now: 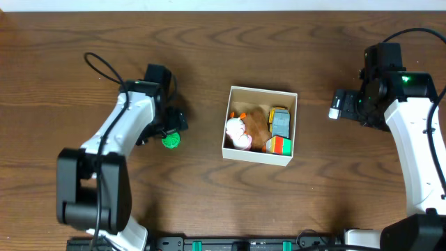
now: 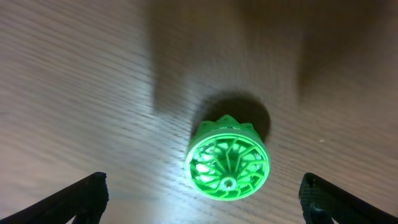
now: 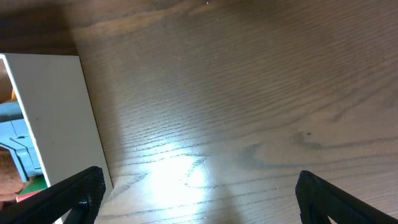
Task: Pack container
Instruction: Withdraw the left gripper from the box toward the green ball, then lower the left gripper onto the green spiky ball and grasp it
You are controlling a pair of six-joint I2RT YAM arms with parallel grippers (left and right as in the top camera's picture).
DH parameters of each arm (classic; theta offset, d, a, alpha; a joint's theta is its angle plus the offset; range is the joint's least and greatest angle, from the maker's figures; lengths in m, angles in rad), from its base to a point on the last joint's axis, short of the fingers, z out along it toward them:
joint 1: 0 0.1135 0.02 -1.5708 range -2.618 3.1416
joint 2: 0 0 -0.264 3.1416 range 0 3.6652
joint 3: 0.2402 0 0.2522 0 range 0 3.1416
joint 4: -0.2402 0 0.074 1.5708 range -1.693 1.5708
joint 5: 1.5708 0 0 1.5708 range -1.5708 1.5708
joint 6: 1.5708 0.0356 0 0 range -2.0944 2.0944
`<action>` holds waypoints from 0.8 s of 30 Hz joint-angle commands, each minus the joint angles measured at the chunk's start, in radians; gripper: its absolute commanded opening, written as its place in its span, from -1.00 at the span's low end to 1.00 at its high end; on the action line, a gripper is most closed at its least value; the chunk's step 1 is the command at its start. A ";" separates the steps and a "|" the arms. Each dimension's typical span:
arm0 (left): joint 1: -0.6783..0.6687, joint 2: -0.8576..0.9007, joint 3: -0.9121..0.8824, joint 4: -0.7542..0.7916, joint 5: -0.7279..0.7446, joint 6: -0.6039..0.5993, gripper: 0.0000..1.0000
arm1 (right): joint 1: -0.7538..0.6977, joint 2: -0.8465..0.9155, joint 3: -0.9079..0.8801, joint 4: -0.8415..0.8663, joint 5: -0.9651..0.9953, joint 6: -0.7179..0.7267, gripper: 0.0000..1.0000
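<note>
The container (image 1: 263, 89) is a small square white-walled box at mid-table; its outer wall (image 3: 56, 112) fills the left of the right wrist view. Inside lie a white-and-pink toy (image 1: 237, 132), a brown plush (image 1: 257, 123), a grey-blue toy (image 1: 280, 122) and a red-green-yellow block (image 1: 279, 145). A green round ribbed toy (image 1: 171, 141) lies on the wood left of the box. My left gripper (image 1: 171, 129) hovers over it, open, and the green toy (image 2: 229, 160) rests free between its wide-set fingers, gripper (image 2: 203, 194). My right gripper (image 3: 200, 186) is open over bare wood right of the box, gripper (image 1: 348, 104).
The dark wooden table (image 1: 83, 35) stretches all around. A black cable (image 1: 104, 66) loops off the left arm at the back left. The arm bases stand at the near edge on both sides.
</note>
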State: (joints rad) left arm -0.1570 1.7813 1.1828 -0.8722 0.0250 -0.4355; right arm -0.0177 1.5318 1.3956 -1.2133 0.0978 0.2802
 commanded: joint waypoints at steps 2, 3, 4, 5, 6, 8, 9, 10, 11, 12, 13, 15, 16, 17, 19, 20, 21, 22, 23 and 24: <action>0.004 0.045 -0.007 0.011 0.064 0.084 0.96 | -0.002 -0.008 -0.003 -0.002 0.000 -0.008 0.99; 0.004 0.050 -0.008 0.015 0.075 0.100 0.96 | -0.002 -0.008 -0.003 -0.002 0.000 -0.008 0.99; 0.004 0.056 -0.010 0.019 0.087 0.114 0.96 | -0.002 -0.008 -0.003 -0.002 0.000 -0.009 0.98; 0.004 0.059 -0.012 0.022 0.093 0.121 0.96 | -0.002 -0.008 -0.003 -0.002 0.000 -0.008 0.99; 0.004 0.061 -0.018 0.026 0.095 0.121 0.96 | -0.002 -0.008 -0.003 -0.002 0.000 -0.009 0.98; 0.004 0.063 -0.034 0.043 0.096 0.121 0.96 | -0.002 -0.008 -0.003 -0.002 0.000 -0.009 0.98; 0.005 0.063 -0.048 0.056 0.096 0.121 0.96 | -0.002 -0.008 -0.003 -0.002 0.000 -0.009 0.99; 0.004 0.063 -0.063 0.070 0.096 0.121 0.96 | -0.002 -0.008 -0.003 -0.003 0.000 -0.009 0.98; 0.004 0.063 -0.080 0.084 0.096 0.121 0.96 | -0.002 -0.008 -0.003 -0.003 0.000 -0.009 0.99; 0.004 0.063 -0.095 0.095 0.096 0.121 0.96 | -0.002 -0.008 -0.003 -0.003 0.000 -0.009 0.99; 0.005 0.063 -0.108 0.105 0.096 0.121 0.96 | -0.002 -0.008 -0.003 -0.005 0.000 -0.009 0.99; 0.005 0.063 -0.130 0.123 0.096 0.121 0.96 | -0.002 -0.008 -0.003 -0.007 0.000 -0.009 0.99; 0.005 0.063 -0.133 0.126 0.096 0.121 0.96 | -0.002 -0.008 -0.003 -0.007 0.000 -0.009 0.99; 0.005 0.063 -0.134 0.127 0.096 0.122 0.96 | -0.002 -0.008 -0.003 -0.007 0.000 -0.009 0.99; 0.005 0.063 -0.134 0.135 0.096 0.122 0.96 | -0.002 -0.008 -0.003 -0.007 0.000 -0.009 0.99; 0.005 0.063 -0.134 0.138 0.095 0.125 0.96 | -0.002 -0.008 -0.003 -0.007 0.000 -0.009 0.97; 0.004 0.063 -0.134 0.144 0.095 0.125 0.96 | -0.002 -0.008 -0.003 -0.007 0.000 -0.009 0.98; 0.004 0.063 -0.134 0.151 0.095 0.125 0.96 | -0.002 -0.008 -0.003 -0.007 0.000 -0.009 0.98; 0.004 0.063 -0.134 0.158 0.095 0.125 0.96 | -0.002 -0.008 -0.003 -0.008 0.000 -0.009 0.99; 0.005 0.063 -0.134 0.167 0.095 0.125 0.96 | -0.002 -0.008 -0.003 -0.009 0.000 -0.009 0.98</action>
State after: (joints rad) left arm -0.1574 1.8328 1.0580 -0.7292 0.1040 -0.3321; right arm -0.0177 1.5318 1.3956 -1.2186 0.0978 0.2802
